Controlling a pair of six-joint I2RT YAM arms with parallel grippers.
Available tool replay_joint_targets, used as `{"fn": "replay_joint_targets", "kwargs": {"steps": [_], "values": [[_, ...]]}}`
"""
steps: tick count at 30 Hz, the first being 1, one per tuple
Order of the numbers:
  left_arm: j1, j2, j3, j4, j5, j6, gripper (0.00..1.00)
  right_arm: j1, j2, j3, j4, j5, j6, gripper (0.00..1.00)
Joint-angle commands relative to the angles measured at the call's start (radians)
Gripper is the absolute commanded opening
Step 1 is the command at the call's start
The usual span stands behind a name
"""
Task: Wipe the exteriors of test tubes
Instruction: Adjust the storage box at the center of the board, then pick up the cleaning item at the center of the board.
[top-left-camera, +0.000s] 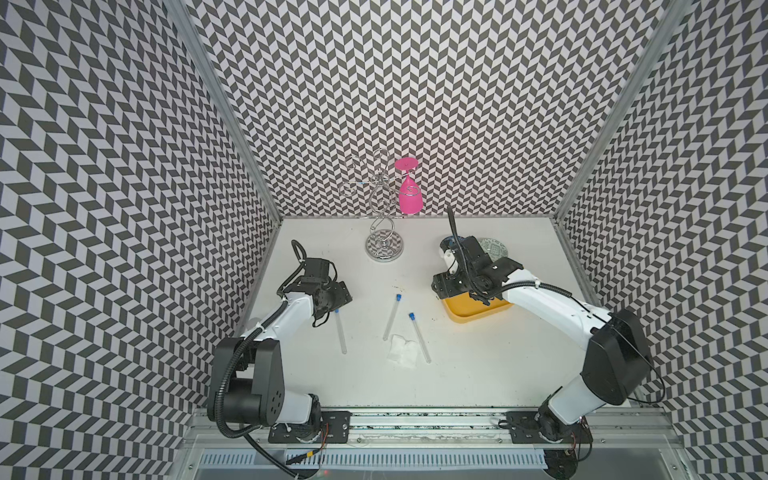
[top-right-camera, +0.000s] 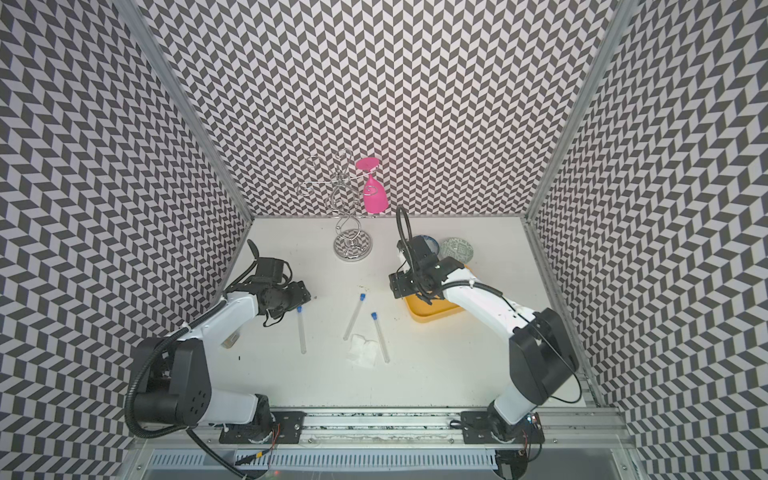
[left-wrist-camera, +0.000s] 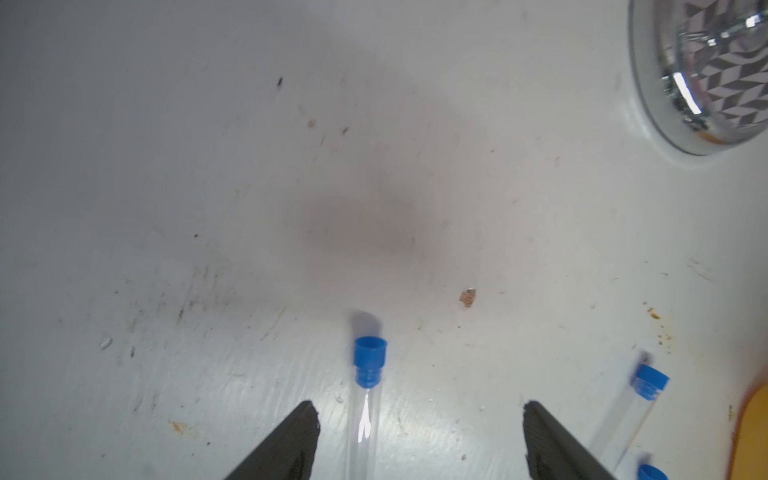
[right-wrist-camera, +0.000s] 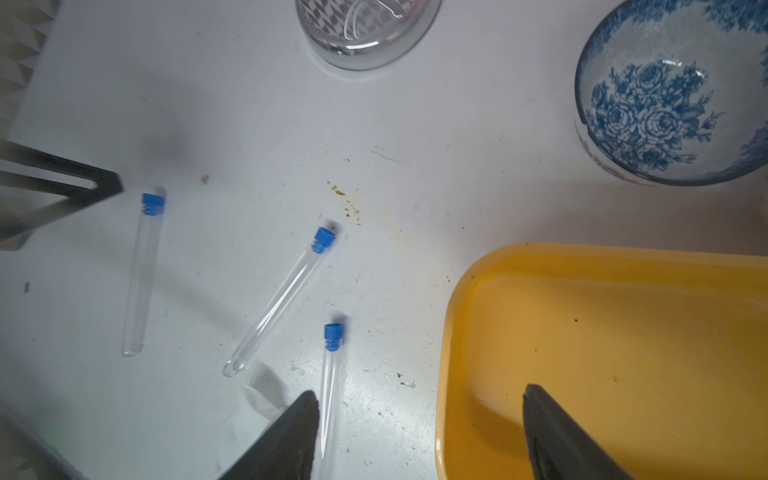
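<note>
Test tubes (top-left-camera: 390, 318): three lying flat, tissue (top-left-camera: 402, 352) between two. Left gripper (left-wrist-camera: 419, 409), right gripper (right-wrist-camera: 422, 395) both spread, empty. Best: grasp tissue first, pinch tube mid-length gently.

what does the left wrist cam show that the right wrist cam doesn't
Only the left wrist view: one test tube seen close up between the open fingers of the left gripper. Only the right wrist view: the blue floral bowl and the white tissue. Both: the blue caps of all three test tubes, the chrome stand base and the yellow tray.
</note>
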Motion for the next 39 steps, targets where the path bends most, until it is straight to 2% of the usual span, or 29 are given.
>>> {"fn": "replay_joint_targets", "kwargs": {"steps": [1,5,11,17,23,32,39], "values": [[0.026,0.031,-0.017,0.039,0.033,0.004,0.77,0.037,0.003,0.011,0.016,-0.072,-0.010,0.76],[0.027,0.086,-0.005,0.053,0.026,0.029,0.76,0.092,0.018,0.015,0.021,-0.108,-0.032,0.71],[0.027,0.131,-0.017,0.078,0.042,0.035,0.61,0.165,0.047,0.030,0.032,-0.189,-0.065,0.63],[0.027,0.149,-0.033,0.069,0.033,0.056,0.50,0.279,0.115,0.020,0.049,-0.290,-0.094,0.63],[0.022,0.164,-0.033,0.065,0.043,0.063,0.40,0.365,0.207,-0.048,0.121,-0.278,-0.085,0.68],[-0.016,0.166,-0.056,0.021,0.003,0.056,0.40,0.371,0.352,-0.058,0.186,-0.204,-0.046,0.67],[-0.022,0.173,-0.077,0.034,0.019,0.035,0.39,0.393,0.426,-0.042,0.201,-0.079,-0.034,0.61]]}}
